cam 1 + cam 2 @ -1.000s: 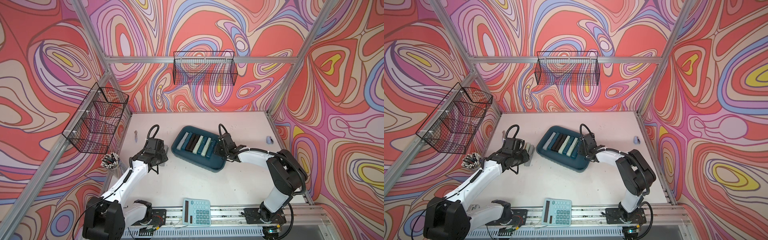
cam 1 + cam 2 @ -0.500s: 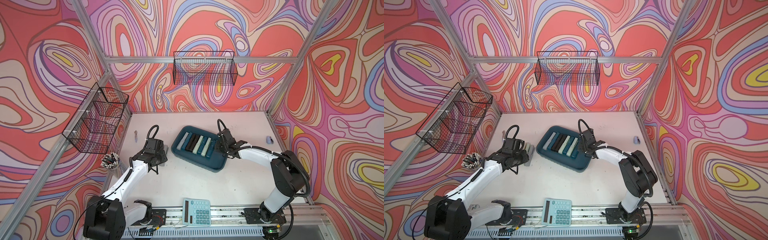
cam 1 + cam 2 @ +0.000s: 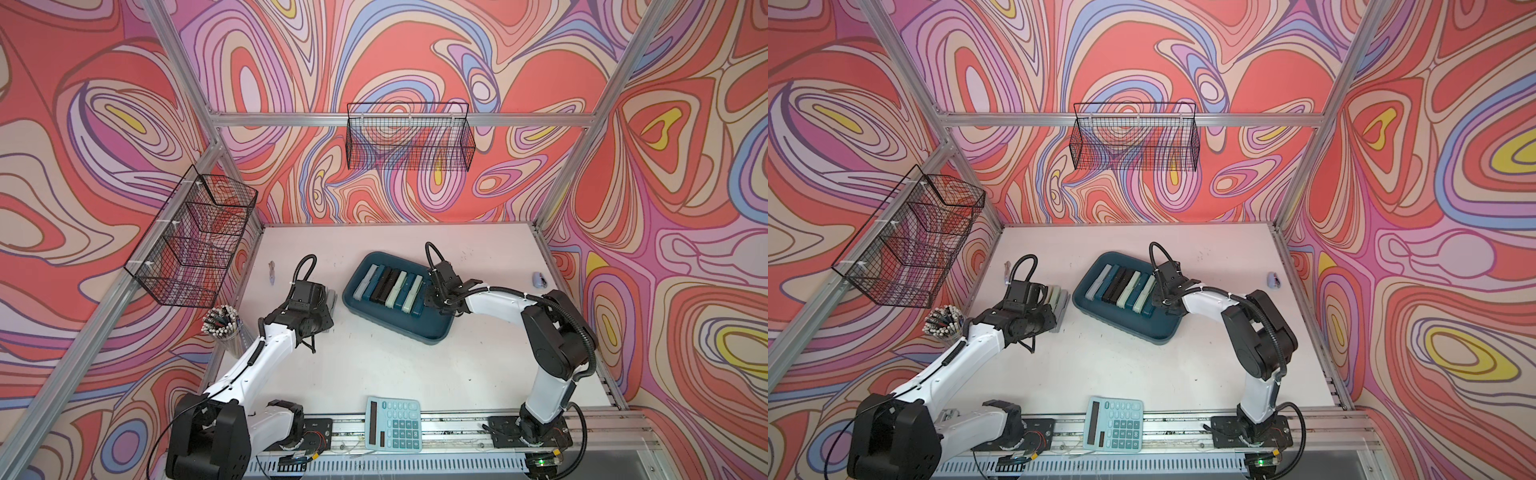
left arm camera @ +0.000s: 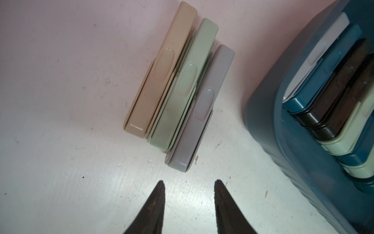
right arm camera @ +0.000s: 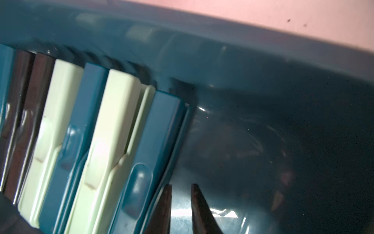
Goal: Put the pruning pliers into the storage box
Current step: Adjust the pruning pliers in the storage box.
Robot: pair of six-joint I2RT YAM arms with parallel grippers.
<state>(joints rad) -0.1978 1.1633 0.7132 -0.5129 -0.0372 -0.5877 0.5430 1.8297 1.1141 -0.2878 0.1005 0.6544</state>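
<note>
Nearby: calculator (image 3: 393, 424) bottom centre, pen cup (image 3: 220, 322) left.
Storage box (image 3: 428, 332): centre of the worktop (image 3: 374, 374), pruning pliers (image 3: 392, 289) rowed inside.
Loose pliers (image 4: 182, 91): we see three, touching, left of it.
Left jaws: partly open, empty, facing them.
Right jaws: narrow, empty, inside the box.

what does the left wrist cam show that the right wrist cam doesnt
Left wrist only: three loose pliers, beige, pale green and grey, side by side on the table, plus the left gripper, open and empty. Right wrist only: the right gripper, jaws narrowly apart, empty, beside the end teal plier. Both: the storage box and its row of pliers.
</note>
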